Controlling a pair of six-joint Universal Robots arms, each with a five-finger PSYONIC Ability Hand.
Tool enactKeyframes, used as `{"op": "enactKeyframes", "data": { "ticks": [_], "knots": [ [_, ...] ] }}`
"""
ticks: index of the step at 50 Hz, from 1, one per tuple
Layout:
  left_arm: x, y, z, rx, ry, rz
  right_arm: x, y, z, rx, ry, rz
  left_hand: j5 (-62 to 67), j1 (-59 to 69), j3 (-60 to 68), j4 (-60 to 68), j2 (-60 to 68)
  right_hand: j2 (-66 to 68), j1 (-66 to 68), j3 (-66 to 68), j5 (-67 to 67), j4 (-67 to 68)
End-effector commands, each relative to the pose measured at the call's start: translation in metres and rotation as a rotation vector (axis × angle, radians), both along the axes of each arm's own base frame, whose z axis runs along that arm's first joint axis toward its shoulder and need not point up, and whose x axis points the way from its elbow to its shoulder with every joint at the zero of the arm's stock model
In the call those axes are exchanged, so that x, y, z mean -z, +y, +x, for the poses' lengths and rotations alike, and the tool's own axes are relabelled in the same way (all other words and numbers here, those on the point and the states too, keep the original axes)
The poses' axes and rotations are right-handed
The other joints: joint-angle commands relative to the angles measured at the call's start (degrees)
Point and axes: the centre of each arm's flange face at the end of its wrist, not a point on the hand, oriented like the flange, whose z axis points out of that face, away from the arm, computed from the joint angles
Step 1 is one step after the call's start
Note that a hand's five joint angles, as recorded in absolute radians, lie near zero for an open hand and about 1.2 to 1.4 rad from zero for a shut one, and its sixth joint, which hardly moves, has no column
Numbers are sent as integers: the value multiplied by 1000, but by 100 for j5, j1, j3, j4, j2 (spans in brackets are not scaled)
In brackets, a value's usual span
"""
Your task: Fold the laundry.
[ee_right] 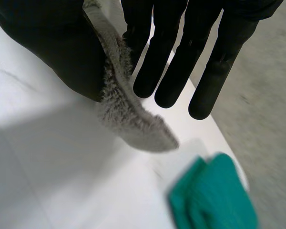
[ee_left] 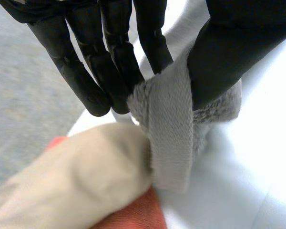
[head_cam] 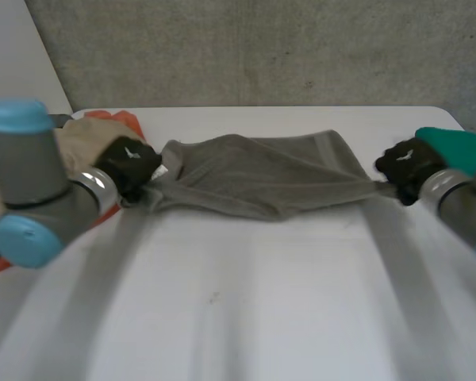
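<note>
At 12 o'clock on the table: our grey towel is stretched between both hands.
Left hand: at 9 o'clock, thumb and fingers pinch the hemmed corner.
Right hand: at 3 o'clock, pinching the opposite corner.
Risk: we judge that tension could pull a thin pinch loose, or the towel could snag the beige cloth.

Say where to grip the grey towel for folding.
Its two short ends, one hand from each outer side. The grey towel is stretched lengthwise; the left hand pinches the woven hem band at one end, the right hand the edge at the other.
</note>
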Motion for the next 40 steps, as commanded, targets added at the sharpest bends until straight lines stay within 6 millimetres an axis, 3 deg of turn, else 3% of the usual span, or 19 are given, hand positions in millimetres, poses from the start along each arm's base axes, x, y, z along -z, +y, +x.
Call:
{"op": "enactKeyframes", "data": {
  "ticks": [1, 4, 7, 13, 16, 18, 22, 23, 26, 27, 30, 31, 35, 37, 40],
  "knots": [
    [-82, 45, 31, -104, 263, 79, -61, 37, -40, 67, 206, 133, 1357, 1379, 1262, 1184, 1210, 1304, 1561, 1204, 1308, 1149],
    [-75, 50, 34, -135, 300, 198, -72, 46, -41, 41, 247, 145, 1357, 1379, 1262, 1184, 1210, 1304, 1561, 1204, 1308, 1149],
    [-57, 49, 33, -163, 282, 311, -70, 47, -36, 20, 248, 137, 1357, 1379, 1262, 1184, 1210, 1304, 1561, 1204, 1308, 1149],
    [2, 26, 29, -229, 192, 559, -23, 37, -24, -21, 320, 245, 1357, 1379, 1262, 1184, 1210, 1304, 1561, 1204, 1308, 1149],
    [16, 3, 26, -266, 174, 567, -3, 21, -23, -9, 408, 251, 1357, 1379, 1262, 1184, 1210, 1304, 1561, 1204, 1308, 1149],
    [15, -11, 25, -281, 175, 539, 2, 8, -22, 15, 440, 217, 1357, 1379, 1262, 1184, 1210, 1304, 1561, 1204, 1308, 1149],
    [-33, -34, 16, -265, 234, 380, -24, -36, -10, 107, 411, -24, 1357, 1379, 1262, 1184, 1210, 1304, 1561, 1204, 1308, 1149],
    [-66, -37, 9, -226, 287, 279, -49, -53, -5, 152, 347, -168, 1357, 1379, 1262, 1184, 1210, 1304, 1561, 1204, 1308, 1149],
    [-118, -35, 0, -160, 390, 114, -94, -73, 2, 208, 193, -395, 1357, 1379, 1262, 1184, 1210, 1304, 1561, 1204, 1308, 1149],
    [-151, -34, -4, -117, 474, -6, -119, -80, 6, 230, 76, -522, 1357, 1379, 1262, 1184, 1210, 1304, 1561, 1204, 1308, 1149],
    [-194, -36, -5, -68, 612, -198, -157, -84, 8, 237, -93, -709, 1357, 1379, 1262, 1184, 1210, 1304, 1561, 1204, 1308, 1149],
    [-215, -39, -3, -56, 708, -305, -182, -81, 7, 224, -179, -833, 1357, 1379, 1262, 1184, 1210, 1304, 1561, 1204, 1308, 1149],
    [-235, -46, 3, -48, 862, -440, -201, -78, 6, 184, -222, -1019, 1357, 1379, 1262, 1184, 1210, 1304, 1561, 1204, 1308, 1149],
    [-230, -49, 3, -49, 867, -438, -198, -77, 8, 172, -207, -1048, 1357, 1379, 1262, 1184, 1210, 1304, 1561, 1204, 1308, 1149],
    [-204, -57, 4, -79, 830, -376, -180, -79, 9, 157, -145, -1026, 1357, 1379, 1262, 1184, 1210, 1304, 1561, 1204, 1308, 1149]
  ]
}}
